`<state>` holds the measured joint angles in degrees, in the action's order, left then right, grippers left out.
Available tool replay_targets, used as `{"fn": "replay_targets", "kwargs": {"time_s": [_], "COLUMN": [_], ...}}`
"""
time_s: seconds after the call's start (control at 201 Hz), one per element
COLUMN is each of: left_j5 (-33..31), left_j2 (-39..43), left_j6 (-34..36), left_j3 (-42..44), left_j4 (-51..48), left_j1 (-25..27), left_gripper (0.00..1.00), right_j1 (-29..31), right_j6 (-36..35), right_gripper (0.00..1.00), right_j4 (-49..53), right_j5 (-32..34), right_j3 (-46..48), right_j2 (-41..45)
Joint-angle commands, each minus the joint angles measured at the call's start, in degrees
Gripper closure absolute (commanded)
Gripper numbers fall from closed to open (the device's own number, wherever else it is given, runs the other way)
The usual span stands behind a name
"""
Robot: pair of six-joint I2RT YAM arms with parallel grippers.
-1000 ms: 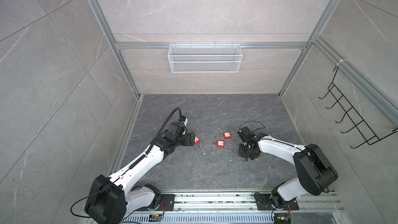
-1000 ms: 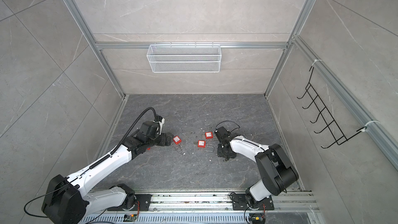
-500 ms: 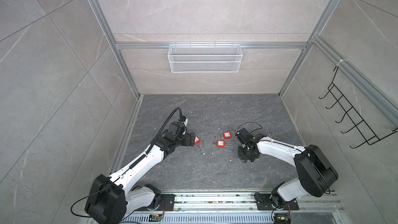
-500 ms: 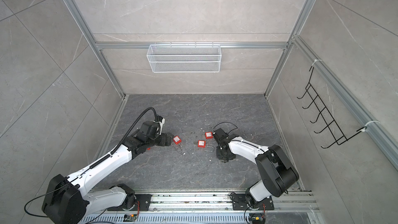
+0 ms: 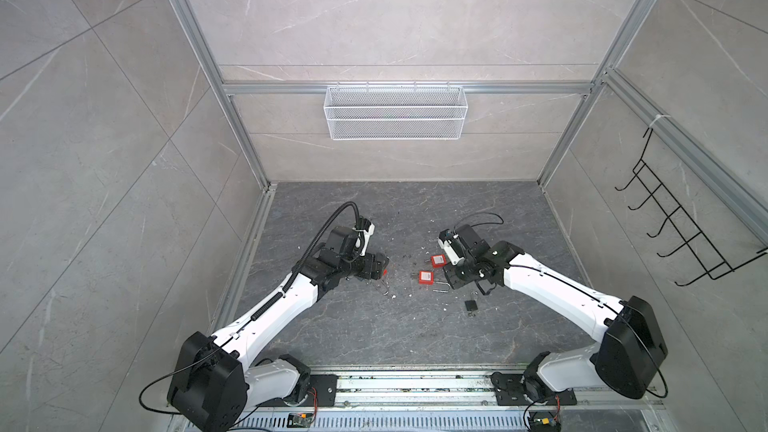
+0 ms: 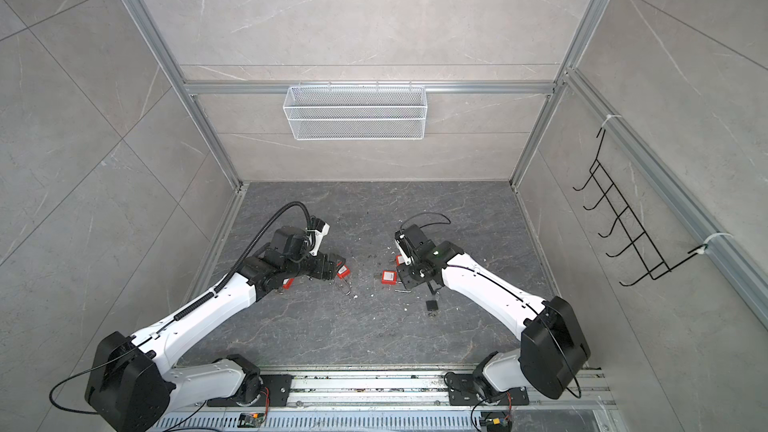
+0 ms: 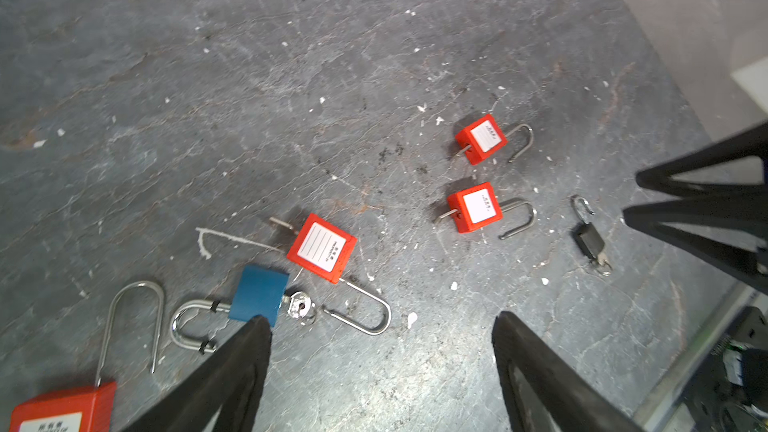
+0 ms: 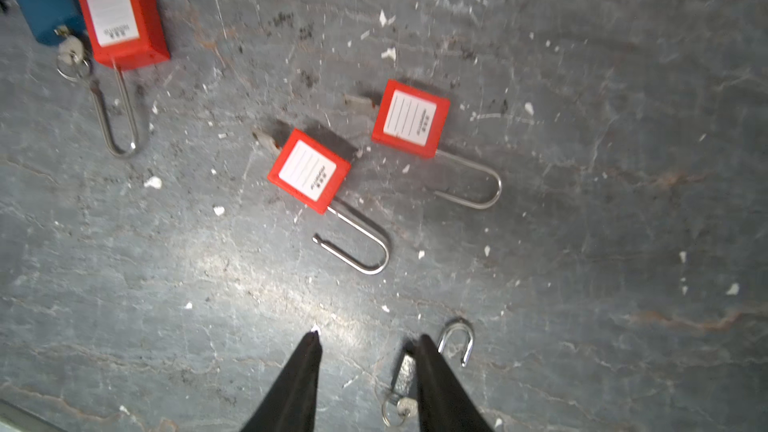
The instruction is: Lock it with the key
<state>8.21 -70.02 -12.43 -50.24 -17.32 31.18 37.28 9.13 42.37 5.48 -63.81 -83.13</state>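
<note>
The right gripper (image 8: 369, 338) has drawn off the black lock (image 5: 471, 305), jaws half parted and empty, probably re-aiming for its key (image 8: 405, 409). The left gripper (image 7: 380, 317) hangs spread wide, empty.

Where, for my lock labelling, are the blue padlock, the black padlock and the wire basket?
blue padlock (image 7: 258, 293): left wrist view, on its blue body.
black padlock (image 5: 470, 305): in a top view, on its black body.
wire basket (image 5: 395, 128): in a top view, on its front mesh wall.
</note>
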Motion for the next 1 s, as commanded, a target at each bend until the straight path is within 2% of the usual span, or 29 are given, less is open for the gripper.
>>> {"fn": "replay_targets", "kwargs": {"time_s": [0.0, 0.174, 0.304, 0.498, 0.991], "left_j5": [2.3, 1.4, 1.4, 2.3, 1.8], "left_j2": [0.3, 2.2, 2.3, 2.1, 2.6], "left_j6": [1.8, 0.7, 0.9, 1.8, 0.5], "left_j3": [-1.3, 1.6, 1.9, 1.4, 2.6], "left_j4": [0.7, 3.3, 3.0, 1.2, 2.5], "left_j1": [-0.3, -0.3, -0.3, -0.3, -0.3], "left_gripper": [0.13, 0.11, 0.11, 0.11, 0.11], "right_j1": [0.3, 0.0, -0.2, -0.7, -6.7], "right_j6": [4.3, 13.8, 17.4, 19.6, 18.6], "right_gripper": [0.56, 0.41, 0.37, 0.38, 0.51], "right_j4": [7.4, 5.9, 5.1, 2.7, -5.6], "right_j5": [0.4, 0.6, 2.0, 3.4, -2.0], "right_j3": [0.0, 9.1, 13.4, 16.3, 19.9], "right_j2": [-1.7, 1.1, 0.2, -1.6, -4.6]}}
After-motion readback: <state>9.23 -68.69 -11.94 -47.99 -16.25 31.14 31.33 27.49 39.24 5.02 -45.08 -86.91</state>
